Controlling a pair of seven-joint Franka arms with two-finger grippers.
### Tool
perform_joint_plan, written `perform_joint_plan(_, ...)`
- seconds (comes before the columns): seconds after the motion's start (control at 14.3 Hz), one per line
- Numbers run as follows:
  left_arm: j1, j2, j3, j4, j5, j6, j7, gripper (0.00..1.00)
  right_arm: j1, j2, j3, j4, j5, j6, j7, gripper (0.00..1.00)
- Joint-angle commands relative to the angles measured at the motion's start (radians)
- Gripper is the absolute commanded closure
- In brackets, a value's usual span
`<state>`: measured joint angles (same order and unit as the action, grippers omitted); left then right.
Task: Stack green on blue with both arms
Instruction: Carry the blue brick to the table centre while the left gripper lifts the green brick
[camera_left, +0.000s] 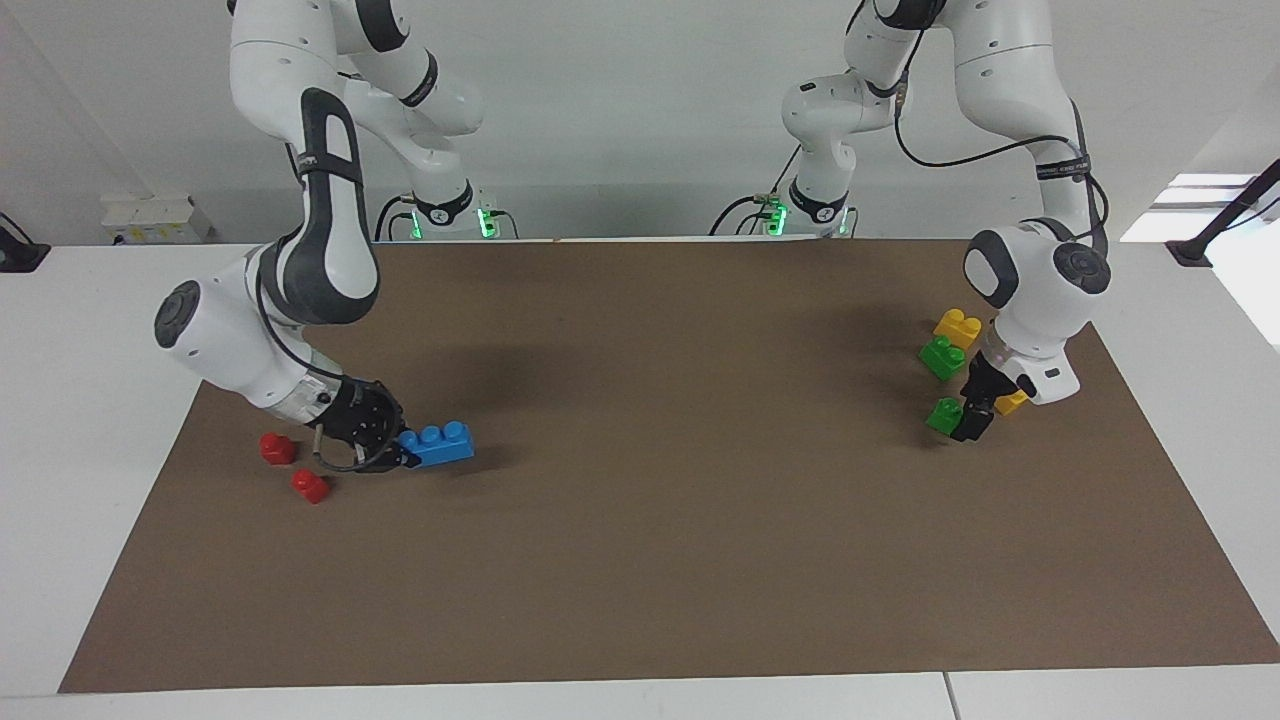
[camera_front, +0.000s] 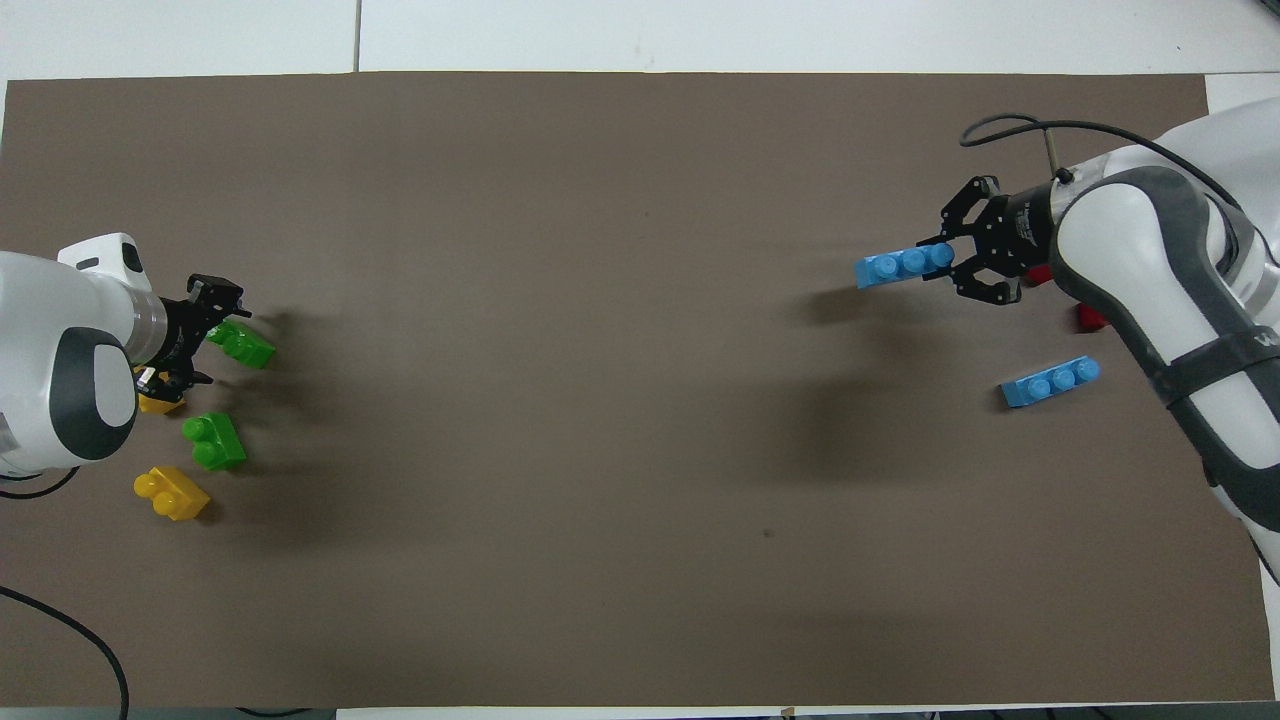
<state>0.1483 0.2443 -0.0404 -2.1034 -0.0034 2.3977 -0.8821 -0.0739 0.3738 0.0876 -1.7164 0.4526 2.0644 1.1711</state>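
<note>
My right gripper (camera_left: 403, 449) (camera_front: 947, 262) is shut on one end of a long blue brick (camera_left: 440, 443) (camera_front: 900, 268) and holds it level, a little above the mat. The second blue brick (camera_front: 1050, 381) lies on the mat, nearer to the robots; the right arm hides it in the facing view. My left gripper (camera_left: 968, 418) (camera_front: 203, 336) is down low at the end of a green brick (camera_left: 942, 414) (camera_front: 243, 345) that lies on the mat. A second green brick (camera_left: 942, 356) (camera_front: 213, 441) lies nearer to the robots.
Two small red bricks (camera_left: 277, 447) (camera_left: 311, 485) lie by the mat's edge at the right arm's end. Two yellow bricks (camera_left: 957, 325) (camera_left: 1013, 400) lie among the green ones at the left arm's end. The brown mat (camera_left: 680, 420) covers the table.
</note>
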Motion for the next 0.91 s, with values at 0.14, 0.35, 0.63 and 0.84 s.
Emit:
perform_joint_plan(0.14, -0.003, 0.004, -0.003, -0.012, -0.013, 0.035, -0.017, 0.06, 0.187, 0.007, -0.003, 0.040, 0.021, 0.112, 0.249, 1.00)
perform_joint_plan(0.35, -0.003, 0.004, -0.001, -0.010, -0.013, 0.040, -0.015, 0.27, 0.259, 0.008, -0.003, 0.000, 0.023, 0.166, 0.341, 1.00)
perform_joint_plan(0.63, -0.001, 0.004, -0.001, -0.010, -0.012, 0.040, -0.014, 0.79, 0.350, 0.004, -0.003, -0.057, 0.026, 0.227, 0.436, 1.00)
perform_joint_plan(0.84, -0.001, 0.004, -0.003, -0.009, -0.013, 0.040, -0.014, 1.00, 0.394, 0.017, -0.002, -0.098, 0.028, 0.302, 0.446, 1.00)
